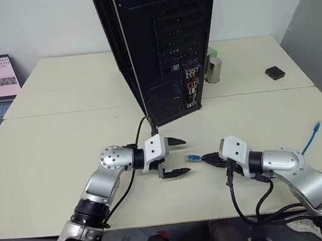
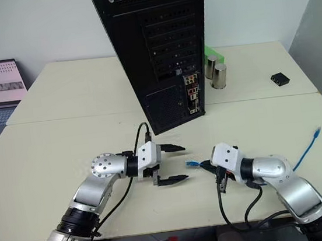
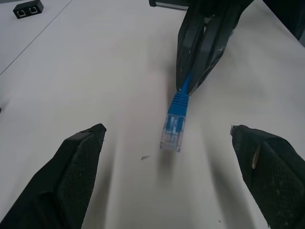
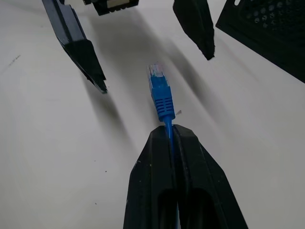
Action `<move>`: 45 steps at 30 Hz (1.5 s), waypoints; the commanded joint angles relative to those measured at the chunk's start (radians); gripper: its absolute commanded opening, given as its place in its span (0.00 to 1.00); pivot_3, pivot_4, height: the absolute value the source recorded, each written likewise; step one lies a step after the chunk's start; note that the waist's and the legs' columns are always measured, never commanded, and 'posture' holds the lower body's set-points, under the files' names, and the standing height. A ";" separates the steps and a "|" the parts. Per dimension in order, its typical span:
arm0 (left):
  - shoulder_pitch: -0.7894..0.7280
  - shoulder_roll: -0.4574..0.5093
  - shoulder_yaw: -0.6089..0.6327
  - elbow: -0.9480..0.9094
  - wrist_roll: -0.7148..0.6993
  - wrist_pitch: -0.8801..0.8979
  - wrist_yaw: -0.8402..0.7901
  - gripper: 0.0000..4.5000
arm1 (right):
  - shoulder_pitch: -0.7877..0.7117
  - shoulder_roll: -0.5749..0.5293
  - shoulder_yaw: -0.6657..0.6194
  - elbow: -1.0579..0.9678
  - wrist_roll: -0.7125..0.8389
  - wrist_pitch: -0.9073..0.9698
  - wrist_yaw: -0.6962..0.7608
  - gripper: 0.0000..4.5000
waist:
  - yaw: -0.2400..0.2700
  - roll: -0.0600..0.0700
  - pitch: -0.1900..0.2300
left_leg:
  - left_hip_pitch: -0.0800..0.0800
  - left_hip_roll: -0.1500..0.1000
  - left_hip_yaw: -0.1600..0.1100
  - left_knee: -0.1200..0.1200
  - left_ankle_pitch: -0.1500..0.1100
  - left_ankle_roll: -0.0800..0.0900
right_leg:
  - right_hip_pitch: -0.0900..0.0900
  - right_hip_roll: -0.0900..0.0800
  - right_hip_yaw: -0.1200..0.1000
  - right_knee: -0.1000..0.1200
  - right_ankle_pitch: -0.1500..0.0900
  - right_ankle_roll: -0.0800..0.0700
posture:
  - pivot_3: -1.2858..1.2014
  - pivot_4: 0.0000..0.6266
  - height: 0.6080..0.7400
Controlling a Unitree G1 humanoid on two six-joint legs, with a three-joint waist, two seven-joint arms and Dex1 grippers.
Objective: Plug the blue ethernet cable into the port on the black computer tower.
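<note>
Fingers of matte black, ribbed plastic on the right gripper (image 4: 172, 136) pinch the blue ethernet cable (image 4: 161, 98) just behind its ridged boot, the clear plug jutting toward the left gripper (image 1: 176, 155), whose jaws gape wide just beside it. Beyond stands the black computer tower (image 1: 163, 44), perforated steel; its port is probably within the connector cluster (image 1: 192, 87). No lettering is readable.

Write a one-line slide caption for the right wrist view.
Right gripper shut on the blue ethernet cable, its plug pointing toward the open left gripper.
</note>
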 commanded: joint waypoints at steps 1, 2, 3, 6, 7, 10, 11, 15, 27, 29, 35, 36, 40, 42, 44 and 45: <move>-0.020 -0.013 -0.005 0.003 0.005 -0.034 0.001 0.88 | -0.011 0.004 -0.003 -0.048 0.013 0.005 -0.001 0.00 | 0.000 0.000 0.000 | 0.000 0.000 0.000 0.000 0.000 0.000 | 0.000 0.000 0.000 0.000 0.000 0.000 | 0.52 0.24 1.00; -0.021 -0.013 -0.005 0.005 0.005 -0.034 -0.003 0.87 | -0.010 0.005 -0.002 -0.049 0.013 0.005 -0.002 0.00 | 0.000 0.000 0.000 | 0.000 0.000 0.000 0.000 0.000 0.000 | 0.000 0.000 0.000 0.000 0.000 0.000 | 0.52 0.24 1.00; -0.023 -0.012 -0.007 0.008 0.006 -0.038 -0.007 0.79 | -0.010 0.005 -0.002 -0.052 0.013 0.006 -0.002 0.00 | 0.000 0.000 0.000 | 0.000 0.000 0.000 0.000 0.000 0.000 | 0.000 0.000 0.000 0.000 0.000 0.000 | 0.52 0.24 1.00; -0.025 -0.010 -0.007 0.015 0.010 -0.044 -0.011 0.71 | -0.010 0.007 -0.002 -0.053 0.013 0.007 -0.003 0.00 | 0.000 0.000 0.000 | 0.000 0.000 0.000 0.000 0.000 0.000 | 0.000 0.000 0.000 0.000 0.000 0.000 | 0.52 0.24 1.00; -0.026 -0.009 -0.007 0.019 0.012 -0.047 -0.012 0.64 | -0.011 0.008 -0.001 -0.052 0.012 0.007 -0.003 0.00 | 0.000 0.000 0.000 | 0.000 0.000 0.000 0.000 0.000 0.000 | 0.000 0.000 0.000 0.000 0.000 0.000 | 0.52 0.24 1.00; -0.026 -0.006 -0.009 0.025 0.016 -0.056 -0.018 0.50 | -0.013 0.010 -0.001 -0.054 0.013 0.007 -0.003 0.00 | 0.000 0.000 0.000 | 0.000 0.000 0.000 0.000 0.000 0.000 | 0.000 0.000 0.000 0.000 0.000 0.000 | 0.52 0.24 1.00; -0.026 -0.005 -0.010 0.027 0.017 -0.058 -0.020 0.46 | -0.013 0.010 -0.001 -0.055 0.014 0.007 -0.004 0.00 | 0.000 0.000 0.000 | 0.000 0.000 0.000 0.000 0.000 0.000 | 0.000 0.000 0.000 0.000 0.000 0.000 | 0.52 0.24 1.00; -0.025 -0.008 -0.012 0.036 0.026 -0.072 -0.023 0.26 | -0.016 0.012 0.003 -0.058 0.016 0.006 -0.004 0.00 | 0.000 0.000 0.000 | 0.000 0.000 0.000 0.000 0.000 0.000 | 0.000 0.000 0.000 0.000 0.000 0.000 | 0.52 0.24 1.00; -0.022 -0.015 -0.019 0.057 0.039 -0.115 -0.030 0.07 | -0.017 0.012 0.003 -0.071 0.039 -0.002 0.021 0.00 | 0.000 0.000 0.000 | 0.000 0.000 0.000 0.000 0.000 0.000 | 0.000 0.000 0.000 0.000 0.000 0.000 | 0.52 0.24 1.00; -0.019 -0.011 -0.022 0.061 0.045 -0.136 -0.034 0.07 | -0.018 -0.003 0.000 -0.071 0.046 -0.006 0.041 0.11 | 0.000 0.000 0.000 | 0.000 0.000 0.000 0.000 0.000 0.000 | 0.000 0.000 0.000 0.000 0.000 0.000 | 0.52 0.24 1.00; 0.010 0.003 -0.025 0.037 0.044 -0.213 -0.049 0.07 | -0.016 -0.096 -0.114 -0.116 0.160 0.068 0.121 0.40 | 0.000 0.000 0.000 | 0.000 0.000 0.000 0.000 0.000 0.000 | 0.000 0.000 0.000 0.000 0.000 0.000 | 0.52 0.24 1.00; 0.013 0.003 -0.022 0.036 0.046 -0.238 -0.045 0.07 | -0.012 -0.111 -0.143 -0.127 0.196 0.098 0.130 0.47 | 0.001 0.000 0.000 | 0.000 0.000 0.000 0.000 0.000 0.000 | 0.000 0.000 0.000 0.000 0.000 0.000 | 0.52 0.24 1.00; 0.017 -0.007 0.001 0.038 0.073 -0.408 0.013 0.07 | -0.015 -0.075 -0.267 -0.168 0.384 0.265 0.061 0.71 | 0.001 0.000 0.000 | 0.000 0.000 -0.001 0.000 0.000 0.000 | 0.000 0.000 -0.001 0.000 0.000 0.000 | 0.52 0.24 1.00; 0.016 -0.008 0.006 0.049 0.100 -0.502 0.054 0.07 | -0.016 -0.056 -0.296 -0.187 0.457 0.334 0.032 0.82 | 0.001 0.000 0.000 | 0.000 0.001 -0.001 0.000 0.000 0.000 | 0.000 0.000 0.000 0.000 0.000 0.000 | 0.52 0.24 1.00; 0.011 -0.013 0.014 0.081 0.159 -0.648 0.126 0.07 | -0.012 -0.015 -0.316 -0.198 0.531 0.397 -0.017 0.89 | 0.001 0.000 0.000 | 0.000 0.000 -0.001 0.000 0.000 0.000 | 0.000 0.000 0.000 0.000 0.000 0.000 | 0.52 0.24 1.00; 0.008 -0.018 0.020 0.101 0.198 -0.736 0.171 0.07 | -0.010 0.009 -0.315 -0.200 0.555 0.421 -0.045 0.89 | 0.001 0.000 0.000 | 0.000 0.000 -0.001 0.000 0.000 0.000 | 0.000 0.000 0.000 0.000 0.000 0.000 | 0.52 0.24 1.00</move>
